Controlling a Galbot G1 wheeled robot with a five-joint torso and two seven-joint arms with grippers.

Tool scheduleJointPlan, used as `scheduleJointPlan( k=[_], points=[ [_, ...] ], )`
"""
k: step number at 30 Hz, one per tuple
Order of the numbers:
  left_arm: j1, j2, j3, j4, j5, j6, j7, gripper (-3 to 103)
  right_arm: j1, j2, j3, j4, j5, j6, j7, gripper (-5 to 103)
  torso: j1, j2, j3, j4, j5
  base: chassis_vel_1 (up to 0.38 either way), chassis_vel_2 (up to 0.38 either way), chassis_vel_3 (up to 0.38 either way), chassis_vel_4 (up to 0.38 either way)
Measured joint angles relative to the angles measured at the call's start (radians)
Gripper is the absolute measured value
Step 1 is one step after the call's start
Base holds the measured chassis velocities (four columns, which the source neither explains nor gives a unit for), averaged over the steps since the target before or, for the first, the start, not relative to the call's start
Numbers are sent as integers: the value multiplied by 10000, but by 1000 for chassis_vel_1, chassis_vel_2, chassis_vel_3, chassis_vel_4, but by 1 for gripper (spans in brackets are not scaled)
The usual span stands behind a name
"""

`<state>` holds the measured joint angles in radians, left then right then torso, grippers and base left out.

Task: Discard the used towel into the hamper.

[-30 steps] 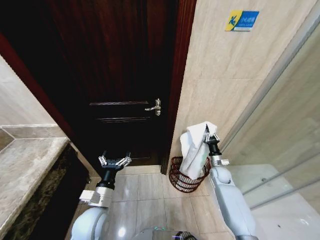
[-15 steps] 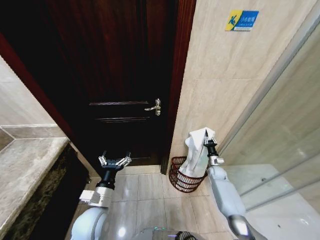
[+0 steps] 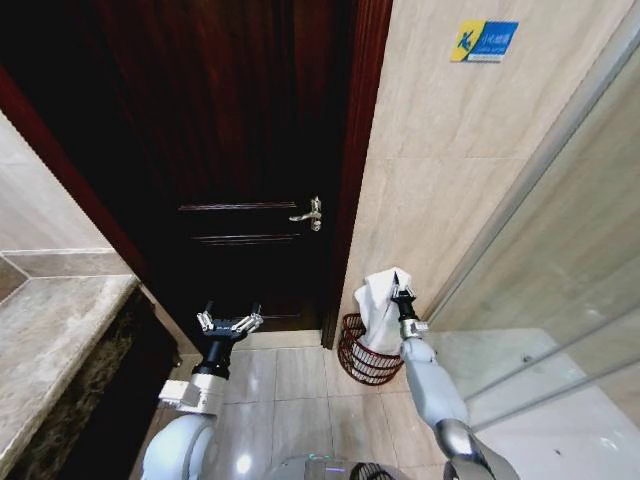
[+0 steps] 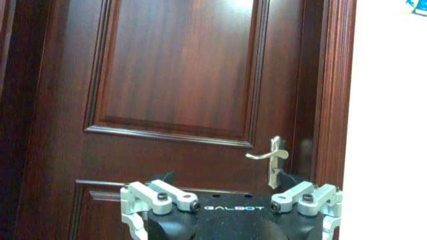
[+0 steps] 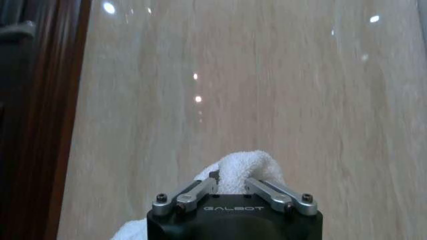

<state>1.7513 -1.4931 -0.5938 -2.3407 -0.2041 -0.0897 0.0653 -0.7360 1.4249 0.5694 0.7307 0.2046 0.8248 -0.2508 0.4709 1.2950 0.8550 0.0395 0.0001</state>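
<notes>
Holding the towel (image 3: 376, 305) pinched in my right gripper (image 3: 399, 294), I have it over the hamper (image 3: 366, 354) by the tiled wall (image 3: 440, 150). My worry: much of the cloth bunches above the rim, so on release it could drape over the edge or slide to the floor. It's white, thick, crumpled terry, lower end inside the dark woven basket. My left gripper (image 3: 229, 322) waits spread apart near the door (image 3: 230, 150).

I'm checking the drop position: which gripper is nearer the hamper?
Right. The right gripper holds the towel just above the hamper; the left gripper is open, off beside the door.
</notes>
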Motion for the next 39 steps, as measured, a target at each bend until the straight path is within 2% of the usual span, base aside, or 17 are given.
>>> scheduleJointPlan(
  k=[7, 14, 31, 39],
  points=[
    [0, 0, 0, 0, 0, 0, 0, 100, 444, -347, 230, -1382, -84, 0, -163, 4, 0, 0, 0, 0, -3, 0, 0, 0, 0],
    [0, 0, 0, 0, 0, 0, 0, 100, 421, -535, 303, -2065, 59, -2, -354, 4, 0, 0, 0, -1, -1, 0, 0, 0, 0],
    [0, 0, 0, 0, 0, 0, 0, 100, 413, -89, 732, -3310, -441, -40, -1193, 4, 0, 0, 0, 2, -2, 0, 0, 0, 0],
    [0, 0, 0, 0, 0, 1, 0, 100, 176, -92, 1111, -3469, -1196, -583, -1413, 4, 0, 0, -1, 0, -2, 0, 0, 0, 0]
  ],
)
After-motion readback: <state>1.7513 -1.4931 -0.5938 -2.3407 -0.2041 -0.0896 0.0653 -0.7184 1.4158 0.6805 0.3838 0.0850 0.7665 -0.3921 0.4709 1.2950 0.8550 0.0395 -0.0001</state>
